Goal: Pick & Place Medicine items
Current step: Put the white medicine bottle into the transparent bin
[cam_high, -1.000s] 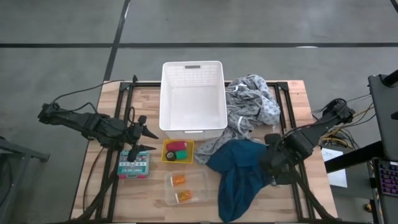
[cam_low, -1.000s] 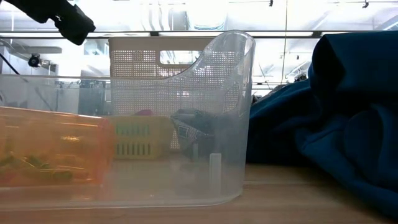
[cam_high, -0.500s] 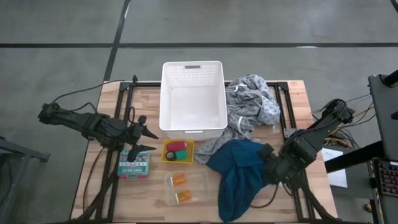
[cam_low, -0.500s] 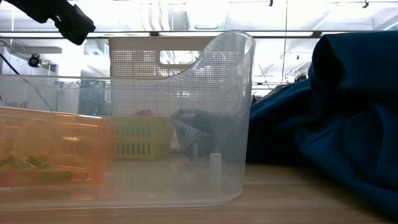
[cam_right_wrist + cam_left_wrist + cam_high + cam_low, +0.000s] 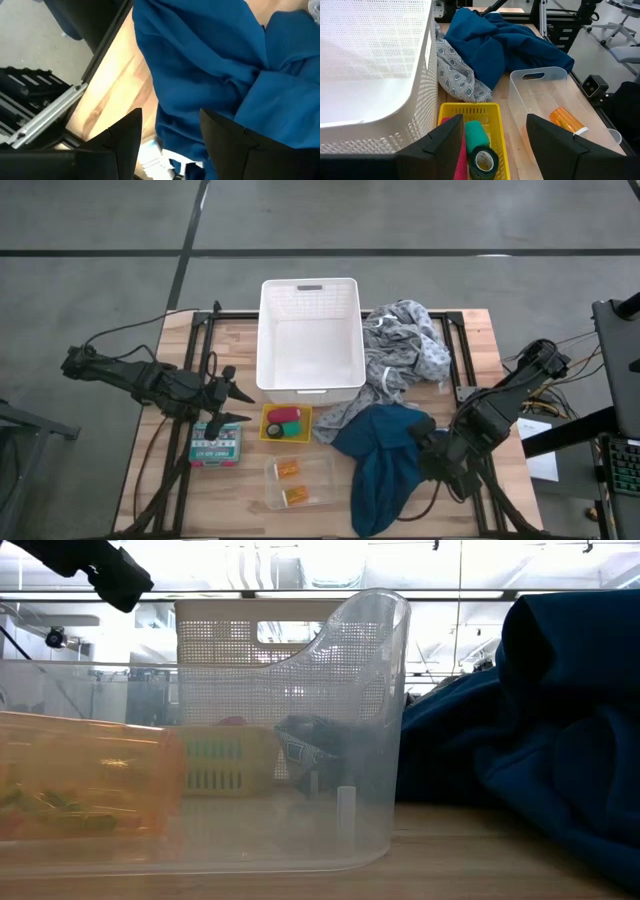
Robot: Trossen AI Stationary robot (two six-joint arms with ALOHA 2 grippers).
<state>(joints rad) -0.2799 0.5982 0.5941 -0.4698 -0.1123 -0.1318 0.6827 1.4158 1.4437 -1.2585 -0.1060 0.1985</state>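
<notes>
1. Lying in a clear plastic bin [image 5: 300,481] near the front of the surface [image 5: 160,470], two orange pill bottles [image 5: 289,470] are seen on their sides, one behind the other; in the low view one orange bottle [image 5: 85,777] is seen through the bin's wall [image 5: 370,720].
2. A dark green roll [image 5: 481,150] and a pink-red cylinder [image 5: 277,428] are held side by side in a small yellow basket [image 5: 270,413], which is placed just behind the clear bin and just in front of the white basket [image 5: 310,305].
3. A teal-green labelled box [image 5: 216,445] is found flat on the surface, just left of the yellow basket.
4. The left end effector [image 5: 237,404] is positioned above the surface just behind the labelled box, left of the yellow basket; its fingers [image 5: 440,145] are parted, with nothing between them, and the yellow basket is seen ahead of them in the left wrist view.
5. The right end effector [image 5: 428,460] is located at the right edge of the teal-blue cloth [image 5: 385,460]; its fingers [image 5: 125,135] are parted, with blue fabric and bare wood seen between them. Whether the cloth is touched cannot be told.
6. A grey patterned cloth [image 5: 405,345] is draped to the right of the white basket, with one corner reaching under the blue cloth.
7. The white basket is recorded as holding nothing visible.
</notes>
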